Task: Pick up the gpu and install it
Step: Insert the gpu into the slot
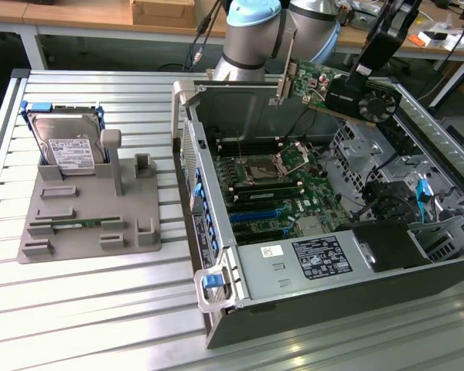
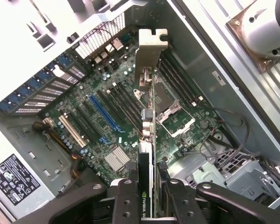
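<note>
Tool (image 1: 365,69) pinching the gpu (image 1: 332,91) holds the card in the air above the open computer case (image 1: 332,303), over its motherboard (image 2: 107,116). At the exterior view's left, a hard drive (image 1: 69,147) stands in a grey holder (image 1: 85,226) on the worktop (image 1: 85,309).

The graphics card (image 1: 348,93), black with a fan on a green board, is seen suspended clear above the open computer case (image 1: 332,309), its silver bracket (image 1: 285,77) upright at one end.
</note>
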You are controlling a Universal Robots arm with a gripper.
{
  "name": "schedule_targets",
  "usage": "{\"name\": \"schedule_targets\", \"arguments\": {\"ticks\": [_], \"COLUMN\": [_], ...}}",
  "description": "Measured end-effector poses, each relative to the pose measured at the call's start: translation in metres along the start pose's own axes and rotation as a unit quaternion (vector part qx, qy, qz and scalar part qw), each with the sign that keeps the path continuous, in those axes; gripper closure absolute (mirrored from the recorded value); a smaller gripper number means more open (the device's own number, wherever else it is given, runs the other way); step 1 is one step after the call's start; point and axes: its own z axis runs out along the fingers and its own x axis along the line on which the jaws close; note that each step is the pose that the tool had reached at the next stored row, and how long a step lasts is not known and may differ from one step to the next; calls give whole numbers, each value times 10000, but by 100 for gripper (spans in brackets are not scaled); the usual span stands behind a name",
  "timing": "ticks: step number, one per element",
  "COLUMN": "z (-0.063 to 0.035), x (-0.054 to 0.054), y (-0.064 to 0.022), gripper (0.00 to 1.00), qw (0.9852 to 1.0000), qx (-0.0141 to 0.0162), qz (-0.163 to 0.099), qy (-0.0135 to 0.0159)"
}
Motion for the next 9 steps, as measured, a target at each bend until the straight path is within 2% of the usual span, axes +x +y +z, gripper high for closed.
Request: {"name": "schedule_targets", "arguments": {"ticks": [9], "z": [5], "x": [-11], "y": [-15], "gripper": [73], "qw": [9994], "qx": [-11], "qz": [-360], "qy": [17]}}
